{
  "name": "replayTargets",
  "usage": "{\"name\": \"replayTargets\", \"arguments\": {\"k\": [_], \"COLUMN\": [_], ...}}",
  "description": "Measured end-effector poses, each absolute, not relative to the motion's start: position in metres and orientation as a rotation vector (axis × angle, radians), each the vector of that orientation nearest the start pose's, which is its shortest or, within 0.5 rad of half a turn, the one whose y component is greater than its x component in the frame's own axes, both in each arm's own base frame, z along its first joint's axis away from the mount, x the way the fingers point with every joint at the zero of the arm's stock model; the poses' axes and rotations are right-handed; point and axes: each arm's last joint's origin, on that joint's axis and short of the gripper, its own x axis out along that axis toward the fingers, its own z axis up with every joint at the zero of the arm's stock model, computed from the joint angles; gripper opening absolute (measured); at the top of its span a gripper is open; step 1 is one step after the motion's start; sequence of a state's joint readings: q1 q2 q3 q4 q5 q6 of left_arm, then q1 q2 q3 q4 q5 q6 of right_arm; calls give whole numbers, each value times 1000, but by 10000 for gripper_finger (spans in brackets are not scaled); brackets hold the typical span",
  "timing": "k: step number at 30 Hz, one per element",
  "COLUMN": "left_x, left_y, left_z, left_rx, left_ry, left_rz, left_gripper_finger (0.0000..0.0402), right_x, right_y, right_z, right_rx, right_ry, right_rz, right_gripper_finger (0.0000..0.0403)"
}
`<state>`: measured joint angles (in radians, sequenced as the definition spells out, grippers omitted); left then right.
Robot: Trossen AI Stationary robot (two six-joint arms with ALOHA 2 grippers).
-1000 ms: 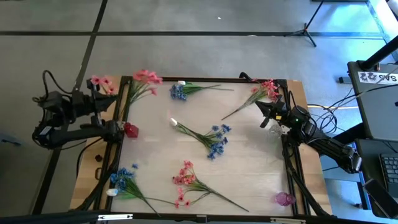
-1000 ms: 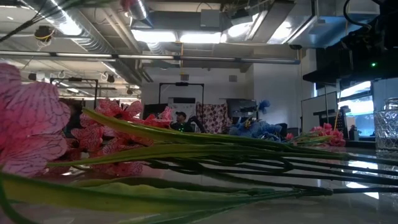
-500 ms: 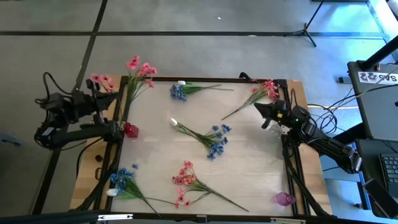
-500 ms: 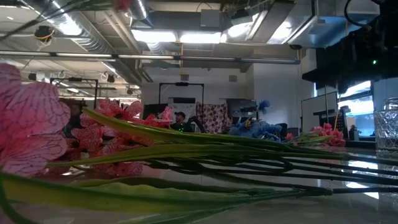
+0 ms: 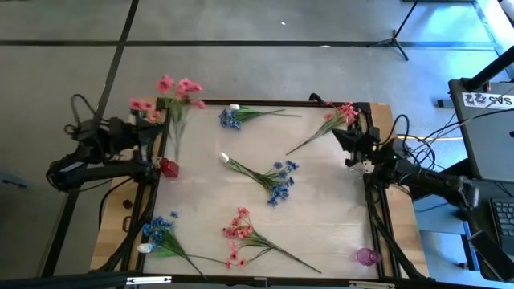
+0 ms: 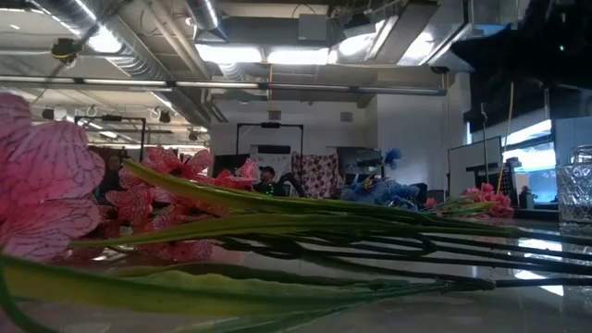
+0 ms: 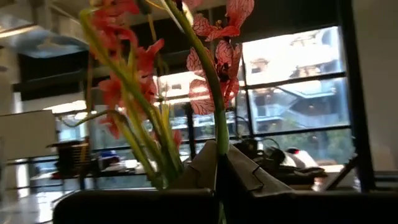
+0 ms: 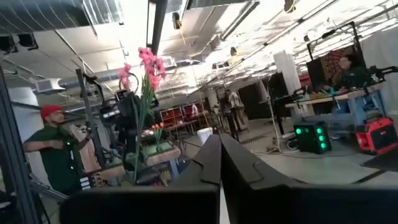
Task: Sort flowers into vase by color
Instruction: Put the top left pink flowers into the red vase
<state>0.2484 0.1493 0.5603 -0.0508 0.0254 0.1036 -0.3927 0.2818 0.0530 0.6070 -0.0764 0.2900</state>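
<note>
One pink sprig (image 5: 177, 96) is up in the air at about ten o'clock on the table (image 5: 321, 225). The left gripper (image 5: 165, 128) is pinched tight on its stem, and the stem stands almost straight up. A small red vase (image 5: 169, 167) sits right below, just toward six o'clock, but the stem is moving away from it, in toward the middle of the table. The right gripper (image 5: 347, 144) is rising and turning at three o'clock, pressed closed with nothing in it. More pink and blue flowers (image 5: 273, 178) lie flat on the table.
</note>
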Motion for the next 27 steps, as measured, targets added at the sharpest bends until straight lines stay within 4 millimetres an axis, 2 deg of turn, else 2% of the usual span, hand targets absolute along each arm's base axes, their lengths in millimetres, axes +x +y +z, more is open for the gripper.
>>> {"name": "replayTargets", "arguments": {"k": [3, 7, 14, 18, 22, 27], "left_x": [76, 111, 168, 192, 211, 226], "left_y": [18, 26, 33, 33, 31, 27], "left_z": [327, 327, 323, 315, 304, 292], "left_rx": [135, 121, 103, 93, 69, 33], "left_ry": [-364, -389, -486, -531, -543, -546], "left_rz": [211, 194, 132, 116, 102, 73], "left_gripper_finger": [0, 0, 0, 0, 0, 0], "right_x": [116, 141, 209, 249, 284, 321], "right_y": [-36, -30, -27, -22, -21, -23], "right_z": [219, 233, 249, 250, 249, 240], "right_rx": [166, 124, 139, 149, 190, 243], "right_ry": [-397, -385, -239, -199, -164, -118], "right_rz": [-238, -190, -140, -49, 12, 96], "right_gripper_finger": [14, 64, 180, 227, 251, 250]}}
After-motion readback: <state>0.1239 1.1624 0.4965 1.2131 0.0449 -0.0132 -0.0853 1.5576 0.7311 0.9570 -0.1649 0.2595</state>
